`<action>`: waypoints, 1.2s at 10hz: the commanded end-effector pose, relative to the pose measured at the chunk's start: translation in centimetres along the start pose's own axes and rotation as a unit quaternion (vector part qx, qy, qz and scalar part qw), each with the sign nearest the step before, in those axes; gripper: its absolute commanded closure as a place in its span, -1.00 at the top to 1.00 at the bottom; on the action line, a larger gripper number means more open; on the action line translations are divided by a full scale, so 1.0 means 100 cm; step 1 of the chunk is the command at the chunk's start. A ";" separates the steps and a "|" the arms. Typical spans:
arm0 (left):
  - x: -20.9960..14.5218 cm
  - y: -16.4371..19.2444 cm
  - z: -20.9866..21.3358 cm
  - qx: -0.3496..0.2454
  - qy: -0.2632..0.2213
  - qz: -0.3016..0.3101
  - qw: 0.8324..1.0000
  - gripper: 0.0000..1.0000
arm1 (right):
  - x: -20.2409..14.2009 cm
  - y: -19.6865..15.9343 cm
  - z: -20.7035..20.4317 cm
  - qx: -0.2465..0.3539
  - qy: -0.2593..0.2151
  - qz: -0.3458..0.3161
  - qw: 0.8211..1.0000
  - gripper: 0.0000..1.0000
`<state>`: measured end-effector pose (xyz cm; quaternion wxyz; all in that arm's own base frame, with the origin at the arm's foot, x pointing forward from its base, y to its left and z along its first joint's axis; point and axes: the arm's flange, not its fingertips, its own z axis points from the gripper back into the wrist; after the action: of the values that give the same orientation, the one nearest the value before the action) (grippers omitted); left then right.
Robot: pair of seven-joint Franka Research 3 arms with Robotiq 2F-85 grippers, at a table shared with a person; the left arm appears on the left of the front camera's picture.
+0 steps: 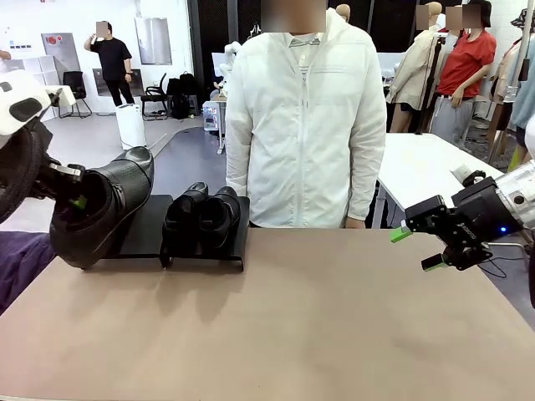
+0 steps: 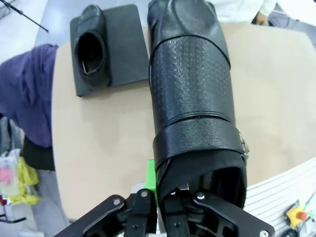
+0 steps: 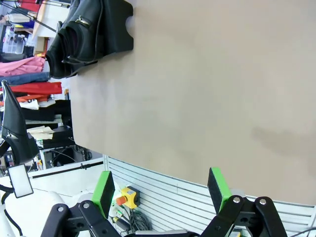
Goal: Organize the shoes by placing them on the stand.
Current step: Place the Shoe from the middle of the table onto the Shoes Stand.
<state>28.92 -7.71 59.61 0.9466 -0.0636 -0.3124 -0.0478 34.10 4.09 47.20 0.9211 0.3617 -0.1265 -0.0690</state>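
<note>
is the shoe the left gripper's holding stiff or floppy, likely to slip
Probably fairly stiff: the held shoe keeps its shape while gripped only at the heel opening by the left gripper. Its glossy upper looks slippery, though the textured panel may help.

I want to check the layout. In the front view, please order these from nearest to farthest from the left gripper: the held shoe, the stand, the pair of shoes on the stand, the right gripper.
1. Held shoe: clamped in the left gripper, far left.
2. Stand: its left panel, just beside that shoe.
3. Pair of shoes: on the stand's right panel.
4. Right gripper: open, far right, above the table.
</note>
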 end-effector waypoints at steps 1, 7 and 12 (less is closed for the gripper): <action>0.049 0.026 -0.018 -0.053 0.031 0.023 0.998 -1.00 | 0.001 0.003 0.000 0.013 -0.003 -0.004 1.000 1.00; 0.129 0.068 -0.146 -0.070 -0.020 0.039 0.997 -1.00 | 0.001 0.003 0.000 0.013 -0.003 -0.004 1.000 1.00; 0.129 0.092 -0.233 -0.005 -0.074 0.066 0.995 -1.00 | 0.001 0.003 0.000 0.013 -0.003 -0.004 1.000 1.00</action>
<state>53.25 -3.02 48.16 0.9267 -0.0933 -0.3638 0.0160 34.06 4.08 47.27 0.9209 0.3619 -0.1272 -0.0686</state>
